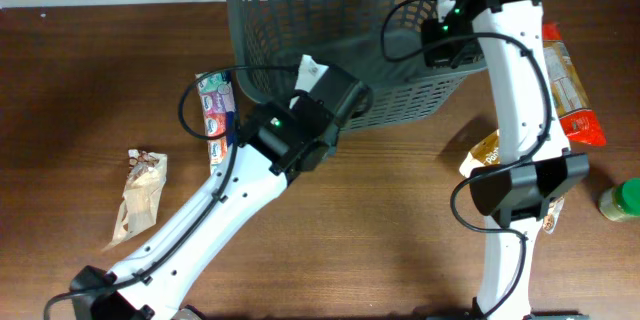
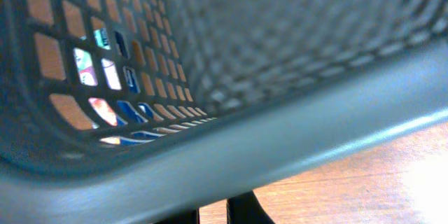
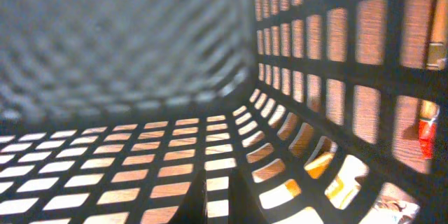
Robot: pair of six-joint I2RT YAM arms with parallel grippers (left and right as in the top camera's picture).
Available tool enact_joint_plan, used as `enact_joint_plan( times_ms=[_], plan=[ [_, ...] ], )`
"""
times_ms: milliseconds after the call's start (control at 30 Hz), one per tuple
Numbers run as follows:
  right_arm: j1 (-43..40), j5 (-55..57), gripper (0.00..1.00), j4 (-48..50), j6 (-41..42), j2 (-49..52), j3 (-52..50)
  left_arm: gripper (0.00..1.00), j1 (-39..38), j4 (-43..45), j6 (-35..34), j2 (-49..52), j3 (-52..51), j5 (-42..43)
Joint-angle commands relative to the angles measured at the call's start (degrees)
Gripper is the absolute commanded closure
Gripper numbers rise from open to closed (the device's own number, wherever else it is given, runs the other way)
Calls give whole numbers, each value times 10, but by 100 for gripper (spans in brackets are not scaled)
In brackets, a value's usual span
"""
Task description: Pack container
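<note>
The dark grey lattice container [image 1: 300, 20] stands tilted at the back middle of the table. My left gripper [image 1: 340, 98] is at its near rim. In the left wrist view the rim [image 2: 315, 133] runs across just above my fingers [image 2: 224, 213], which are almost together and seem clamped on it. My right gripper [image 1: 447, 22] reaches into the container's right side. In the right wrist view its fingers [image 3: 217, 196] are close together over the slotted wall [image 3: 336, 77] and seem clamped on the container. The container's inside shows no packets.
A colourful packet [image 1: 215, 105] lies just left of the container and shows through its slots [image 2: 87, 66]. A brown packet [image 1: 140, 195] lies at the left. Orange and red packets [image 1: 570, 90], a yellow packet [image 1: 485, 150] and a green-lidded jar [image 1: 620, 200] lie at the right.
</note>
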Motion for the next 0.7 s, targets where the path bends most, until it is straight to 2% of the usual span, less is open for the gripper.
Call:
enact_joint_plan(
  times_ms=[0,667],
  plan=[
    [24,1,96,-3,4,-6,-3,98,23,0,10,3,11,-14],
    [30,1,96,-3,5,-16,-3,98,82,0,18,3,11,-15]
  ],
)
